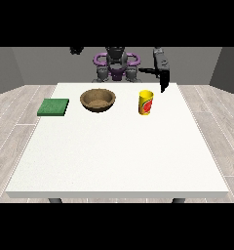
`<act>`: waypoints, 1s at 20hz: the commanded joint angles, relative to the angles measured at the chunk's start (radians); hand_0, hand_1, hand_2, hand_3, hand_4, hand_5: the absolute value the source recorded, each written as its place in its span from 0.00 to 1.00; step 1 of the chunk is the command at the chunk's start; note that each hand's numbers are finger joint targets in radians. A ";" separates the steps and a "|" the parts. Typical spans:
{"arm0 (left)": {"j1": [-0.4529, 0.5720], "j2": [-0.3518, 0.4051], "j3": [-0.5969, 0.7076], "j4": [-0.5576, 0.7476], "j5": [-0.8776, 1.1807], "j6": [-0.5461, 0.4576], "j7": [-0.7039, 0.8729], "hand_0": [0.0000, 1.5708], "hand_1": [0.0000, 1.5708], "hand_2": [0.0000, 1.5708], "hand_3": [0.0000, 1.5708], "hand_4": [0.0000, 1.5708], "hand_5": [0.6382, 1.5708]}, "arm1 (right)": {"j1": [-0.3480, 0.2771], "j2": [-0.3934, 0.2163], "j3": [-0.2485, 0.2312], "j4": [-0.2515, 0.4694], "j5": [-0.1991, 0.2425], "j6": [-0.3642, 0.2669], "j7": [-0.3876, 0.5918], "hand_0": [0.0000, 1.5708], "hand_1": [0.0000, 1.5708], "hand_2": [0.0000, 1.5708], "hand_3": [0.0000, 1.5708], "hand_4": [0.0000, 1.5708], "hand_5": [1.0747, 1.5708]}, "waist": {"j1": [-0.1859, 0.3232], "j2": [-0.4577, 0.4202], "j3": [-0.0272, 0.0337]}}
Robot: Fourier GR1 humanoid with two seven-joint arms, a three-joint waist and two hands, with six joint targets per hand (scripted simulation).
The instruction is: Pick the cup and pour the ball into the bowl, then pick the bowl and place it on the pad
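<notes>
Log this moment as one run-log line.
stage: reaching for cup | hand at view's right: above-right of yellow cup, not touching | wooden bowl: untouched | green pad: bare

No words, numbers or brand names can be read anywhere. The yellow cup (146, 102) carries a red mark on its side, too small to make out.

Single front view, across the table (114, 161), raised, facing the distant robot (116, 63)
</notes>
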State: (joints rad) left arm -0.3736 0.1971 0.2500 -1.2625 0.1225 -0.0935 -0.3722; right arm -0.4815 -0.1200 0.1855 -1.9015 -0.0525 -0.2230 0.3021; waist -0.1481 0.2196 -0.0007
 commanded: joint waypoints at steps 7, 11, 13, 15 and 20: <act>-0.033 -0.015 0.013 0.322 -0.026 -0.028 -0.222 0.00 0.00 0.00 0.00 0.00 0.86 | 0.061 -0.059 -0.110 -0.075 -0.083 0.104 0.022 0.00 0.00 0.00 0.00 0.00 0.99 | -0.030 -0.013 0.0002; -0.043 0.029 0.066 0.446 -0.018 -0.047 -0.367 0.00 0.00 0.00 0.00 0.00 0.84 | 0.147 -0.050 -0.095 -0.155 -0.110 0.142 -0.017 0.00 0.00 0.00 0.00 0.00 0.99 | -0.070 0.021 -0.0001; -0.078 0.026 0.057 0.480 -0.016 -0.039 -0.330 0.00 0.00 0.00 0.00 0.00 0.84 | 0.180 -0.061 -0.145 -0.123 -0.143 0.171 -0.036 0.00 0.00 0.00 0.00 0.00 0.99 | -0.046 -0.011 0.0004; -0.108 0.020 0.077 0.534 -0.037 0.025 -0.397 0.00 0.00 0.00 0.00 0.00 0.83 | 0.112 -0.089 -0.152 -0.184 -0.129 0.153 0.042 0.00 0.00 0.00 0.00 0.00 0.99 | -0.100 0.047 -0.0004; -0.151 0.049 0.092 0.642 -0.026 -0.010 -0.461 0.00 0.00 0.00 0.00 0.00 0.85 | 0.110 -0.113 -0.218 -0.237 -0.179 0.177 0.052 0.00 0.00 0.00 0.00 0.00 0.99 | -0.107 0.076 -0.0006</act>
State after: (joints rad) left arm -0.4994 0.2269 0.3151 -0.7119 0.0939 -0.1040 -0.7466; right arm -0.3604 -0.2157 -0.0049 -2.0697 -0.2061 -0.0575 0.3302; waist -0.2211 0.2460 -0.0006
